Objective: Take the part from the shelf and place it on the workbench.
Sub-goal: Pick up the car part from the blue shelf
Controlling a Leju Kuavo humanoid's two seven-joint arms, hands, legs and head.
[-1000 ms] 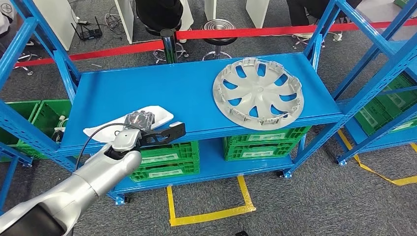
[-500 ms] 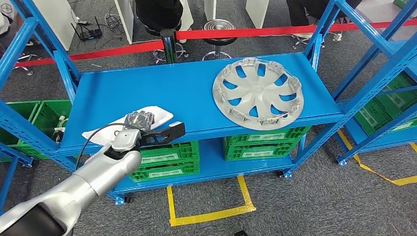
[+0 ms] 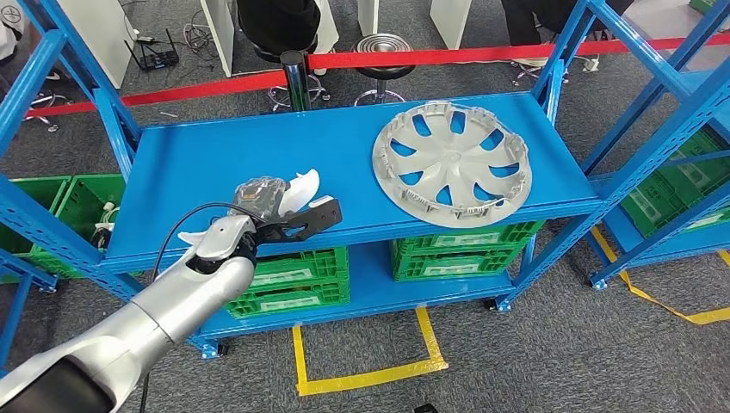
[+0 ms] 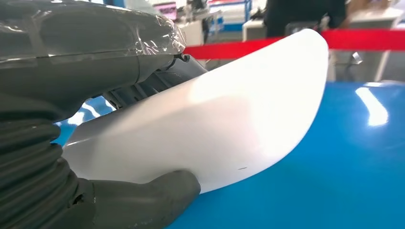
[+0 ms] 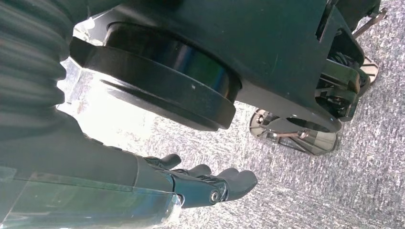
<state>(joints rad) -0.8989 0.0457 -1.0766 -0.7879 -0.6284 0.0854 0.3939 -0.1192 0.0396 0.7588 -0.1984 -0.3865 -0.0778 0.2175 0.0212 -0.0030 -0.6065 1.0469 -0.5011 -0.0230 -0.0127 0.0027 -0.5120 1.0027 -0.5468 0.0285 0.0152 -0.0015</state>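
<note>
Green first, at the far left: noting open crates (image 3: 52,202) sitting low behind the upright of the blue shelf (image 3: 258,146). Moving right, finding the silver left arm (image 3: 155,318) extending from the near left corner up to the shelf's near edge. Gripping the white part (image 3: 303,185) with the left hand (image 3: 256,200), itself wrapped in clear film. Pinching the part's near end between a thick grey thumb (image 4: 143,200) underneath and darker fingers (image 4: 160,81) pressed on its upper side, as seen from the left wrist. Holding the part over the near left area of the middle shelf board, tilted, its rounded far tip raised clear of the blue surface; not managing to tell whether its lower edge is touching the board. Carrying a black camera bracket (image 3: 306,219) just right of the hand. Spotting lower bins (image 3: 293,280), also green, standing on the bottom board beneath. Further right, seeing a silver wheel cover (image 3: 452,163) lying flat on the same middle board, well apart from the part, its near rim at the board's near edge. Behind it, tracing red barrier tape (image 3: 430,56) stretching across the far side above grey carpet. At the right edge, meeting a second blue rack (image 3: 654,103). From the right wrist, watching the right hand (image 5: 191,181) hanging over grey carpet, its dark fingers slightly bent, lying side by side and holding nothing.
</note>
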